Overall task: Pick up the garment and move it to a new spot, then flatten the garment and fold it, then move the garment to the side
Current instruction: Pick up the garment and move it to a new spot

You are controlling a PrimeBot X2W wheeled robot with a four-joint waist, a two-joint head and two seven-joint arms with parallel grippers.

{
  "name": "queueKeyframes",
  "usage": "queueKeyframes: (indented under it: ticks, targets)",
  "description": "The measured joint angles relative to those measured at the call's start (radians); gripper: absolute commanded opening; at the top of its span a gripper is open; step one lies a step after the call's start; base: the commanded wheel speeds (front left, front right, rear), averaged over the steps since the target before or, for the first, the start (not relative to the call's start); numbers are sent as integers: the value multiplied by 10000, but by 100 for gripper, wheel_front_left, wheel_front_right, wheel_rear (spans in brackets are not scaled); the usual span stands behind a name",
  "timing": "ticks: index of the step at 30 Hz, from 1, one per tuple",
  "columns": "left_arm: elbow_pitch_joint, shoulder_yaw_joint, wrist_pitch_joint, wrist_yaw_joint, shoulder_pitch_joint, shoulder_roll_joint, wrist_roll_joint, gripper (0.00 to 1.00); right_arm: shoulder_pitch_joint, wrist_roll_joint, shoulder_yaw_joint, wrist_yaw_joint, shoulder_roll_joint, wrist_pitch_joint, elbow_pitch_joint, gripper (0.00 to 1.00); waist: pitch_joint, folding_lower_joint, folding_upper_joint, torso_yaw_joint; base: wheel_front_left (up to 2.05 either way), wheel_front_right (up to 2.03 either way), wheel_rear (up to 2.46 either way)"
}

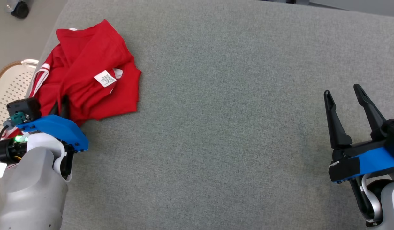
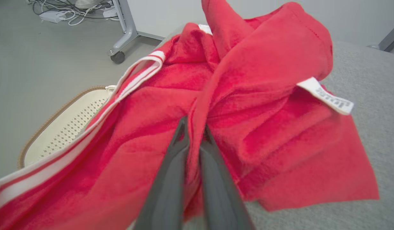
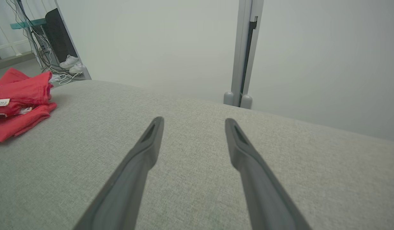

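A crumpled red garment (image 1: 91,73) with white stripes and a white label lies at the far left of the grey padded surface (image 1: 232,127), partly over its left edge. My left gripper (image 1: 61,103) is at the garment's near edge. In the left wrist view its fingers (image 2: 171,172) are shut on a raised fold of the red garment (image 2: 254,111). My right gripper (image 1: 342,92) is open over bare surface at the right, far from the cloth. In the right wrist view its gripper (image 3: 193,124) holds nothing, and the red garment (image 3: 21,99) lies at the far left.
A cream perforated basket (image 1: 8,89) with a brown rim sits on the floor left of the surface; the basket (image 2: 63,127) lies below the hanging cloth. A wheeled stand base (image 2: 120,48) and cables lie on the floor. A grey post (image 3: 245,51) rises behind the far edge.
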Motion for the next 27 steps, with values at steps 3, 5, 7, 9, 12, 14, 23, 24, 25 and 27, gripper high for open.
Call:
queueKeyframes:
  ticks: [3,5,7,9,12,14,23,24,25,27]
  targets:
    - [88,15,-499,-6,-35,6,-2,0,18,2,-38,0,77,-81,40,100,-226,-1,0,26,0,0,0]
    - [19,69,-694,-6,-26,40,6,0,65,2,-63,0,138,-155,75,100,-431,-3,-1,53,0,0,0]
    - [-259,123,-826,59,58,125,100,0,130,-82,-63,0,151,-263,165,100,-684,-2,-1,86,0,0,0]
    - [-775,268,-842,205,267,205,173,0,234,-136,-84,0,224,-359,288,100,-988,-2,-2,120,0,0,0]
    - [-2293,734,-861,564,811,395,408,0,424,-130,-65,-2,403,-508,408,100,-1458,-3,-3,123,0,0,0]
    - [-3329,1045,-871,825,1396,516,629,0,539,-130,-2,0,520,-614,531,100,-1769,-4,-4,69,0,0,0]
    - [-7198,1448,-817,1662,4111,581,1152,0,1203,35,77,0,907,-903,949,100,-3008,-5,-5,-527,0,0,0]
    - [-7591,1429,-746,1735,4362,577,1170,0,1265,40,77,0,930,-915,972,100,-3109,-4,-5,-622,0,0,0]
    - [-8042,1400,-635,1808,4603,571,1170,0,1312,67,71,0,957,-913,991,100,-3190,-5,-5,-740,0,0,0]
    - [-8880,1292,-408,1952,4975,552,1220,0,1331,82,81,0,986,-924,984,100,-3292,-5,-5,-1001,0,0,0]
